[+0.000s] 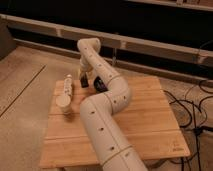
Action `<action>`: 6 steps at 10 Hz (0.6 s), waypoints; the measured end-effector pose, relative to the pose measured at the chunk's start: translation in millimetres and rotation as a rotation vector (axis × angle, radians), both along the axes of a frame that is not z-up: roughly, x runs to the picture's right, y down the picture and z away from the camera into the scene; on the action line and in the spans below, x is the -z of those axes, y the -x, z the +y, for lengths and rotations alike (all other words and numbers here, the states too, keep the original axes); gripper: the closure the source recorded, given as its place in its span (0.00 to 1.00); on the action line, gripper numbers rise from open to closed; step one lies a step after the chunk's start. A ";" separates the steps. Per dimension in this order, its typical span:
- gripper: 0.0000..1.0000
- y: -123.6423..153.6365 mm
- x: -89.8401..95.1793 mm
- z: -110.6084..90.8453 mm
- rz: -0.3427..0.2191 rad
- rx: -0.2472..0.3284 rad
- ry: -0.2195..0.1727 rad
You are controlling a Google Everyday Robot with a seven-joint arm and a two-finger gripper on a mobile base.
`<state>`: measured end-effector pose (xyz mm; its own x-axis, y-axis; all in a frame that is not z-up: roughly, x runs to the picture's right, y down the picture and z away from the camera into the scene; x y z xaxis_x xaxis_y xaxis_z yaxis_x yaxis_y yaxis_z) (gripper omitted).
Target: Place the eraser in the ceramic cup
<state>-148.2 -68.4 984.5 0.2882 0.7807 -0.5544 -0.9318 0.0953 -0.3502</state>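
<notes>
While the tool (pixel 84 80) hangs low over the far left part of the desk (pixel 150 125) with its fingers pressed together, the small dark piece at its tip is those black fingers themselves — whether the eraser is actually pinched cannot be told. The cup (pixel 63 101) is seen near the left edge, at the near end of a long white bar (pixel 67 85). If the eraser is held, the carry is judged to be in hand — the tool must next be brought over the cup's mouth, not the bar.
</notes>
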 end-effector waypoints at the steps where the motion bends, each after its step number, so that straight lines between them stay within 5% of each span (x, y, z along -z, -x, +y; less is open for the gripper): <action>1: 1.00 4.5 -1.0 10.4 -0.011 0.025 0.022; 4: 1.00 8.3 -3.2 37.8 -0.011 0.079 0.086; 6: 1.00 11.3 0.5 38.9 -0.018 0.111 0.090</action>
